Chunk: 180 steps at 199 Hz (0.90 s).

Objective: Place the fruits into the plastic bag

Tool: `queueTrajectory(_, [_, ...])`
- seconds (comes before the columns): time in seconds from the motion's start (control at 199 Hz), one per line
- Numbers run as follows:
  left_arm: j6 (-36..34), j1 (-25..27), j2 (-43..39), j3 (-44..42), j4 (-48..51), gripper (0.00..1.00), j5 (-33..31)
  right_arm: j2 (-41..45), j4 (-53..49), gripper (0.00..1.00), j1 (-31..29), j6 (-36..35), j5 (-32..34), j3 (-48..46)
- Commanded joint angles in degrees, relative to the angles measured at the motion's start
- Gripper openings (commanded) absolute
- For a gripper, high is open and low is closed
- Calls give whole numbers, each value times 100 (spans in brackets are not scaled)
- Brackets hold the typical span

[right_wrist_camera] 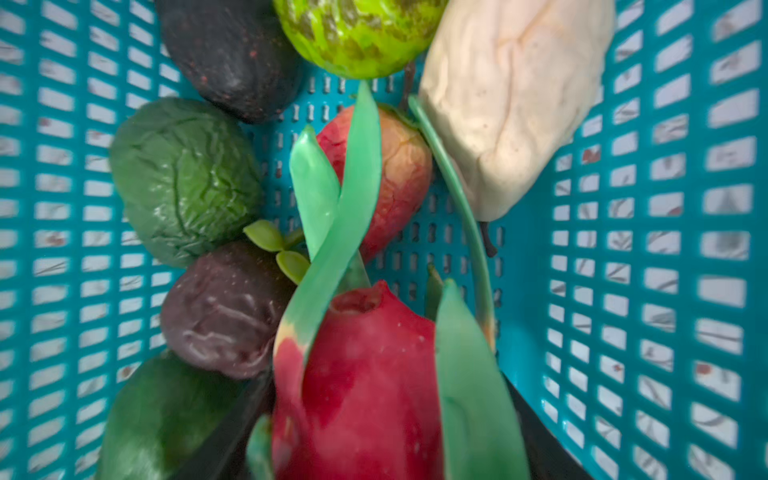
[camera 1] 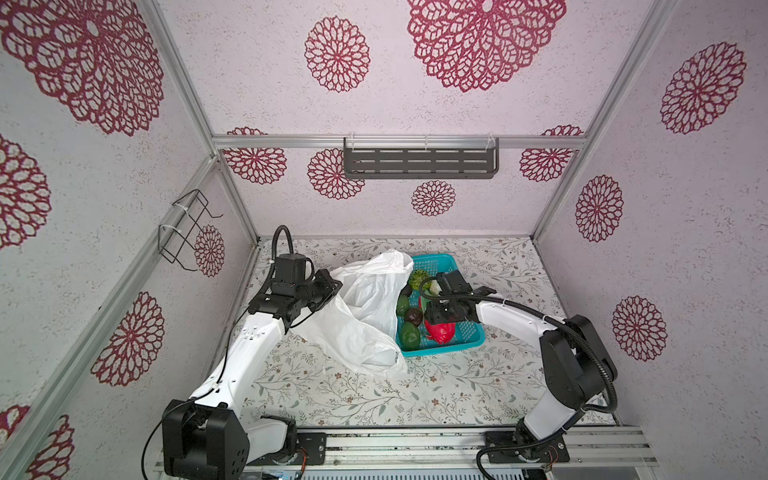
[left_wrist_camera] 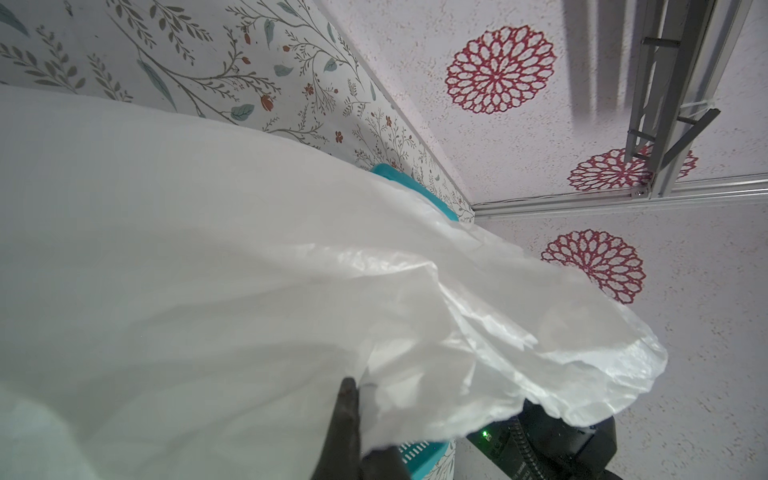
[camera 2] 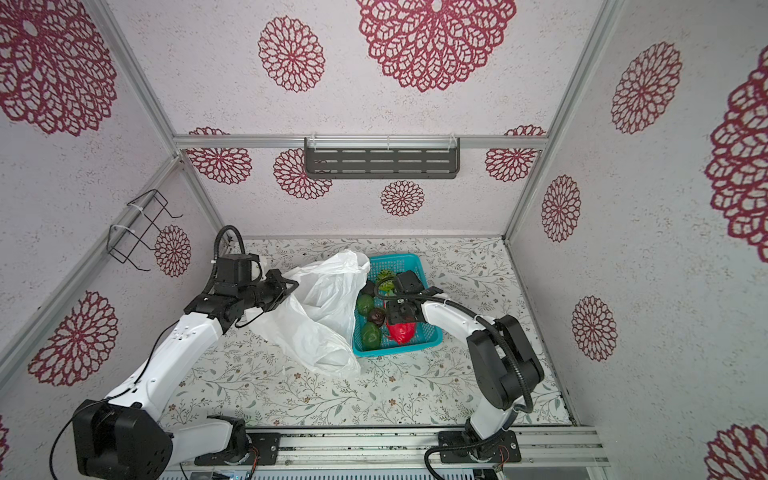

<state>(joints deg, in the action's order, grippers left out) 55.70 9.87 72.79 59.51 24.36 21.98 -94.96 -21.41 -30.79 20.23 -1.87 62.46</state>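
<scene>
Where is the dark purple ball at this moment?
In a top view the dark purple ball lies in the teal basket, along its left wall next to the plastic bag, between the farther green fruit and the nearer green fruit.

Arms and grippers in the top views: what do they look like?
The left arm and right arm have rounded white links between blocky black joints, each with a black ribbed hose. The left gripper and right gripper are black.
</scene>
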Motion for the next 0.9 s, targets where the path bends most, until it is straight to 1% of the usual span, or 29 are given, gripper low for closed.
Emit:
queueTrajectory(0.0, [-44,37,8,-29,-28,0,-10,562,295,0,184,273,-1066,-83])
queueTrajectory(0.146, [-59,50,-25,-16,-45,0,12,1184,648,0,484,201,-1727,-268])
queueTrajectory(0.216, [-57,50,-28,-1,-46,0,18,1479,637,0,556,72,-1902,-286])
queueTrajectory(0.346, [-33,47,-13,8,-53,0,50,1880,498,0,558,-88,-2420,-265])
queueTrajectory(0.462, [27,59,23,51,-63,0,99,2080,353,0,449,-140,-3208,-269])
queueTrajectory(0.582, [63,67,59,112,-93,0,166,2139,252,0,140,-311,-3768,-252])
queueTrajectory(0.713, [68,85,67,143,-111,0,184,1967,352,0,-197,-347,-4307,-82])
queueTrajectory(0.843, [46,103,51,167,-64,0,222,1693,391,0,-441,-425,-4515,300])
queueTrajectory(0.899, [46,111,34,167,-55,0,245,1569,507,0,-510,-404,-4487,473])
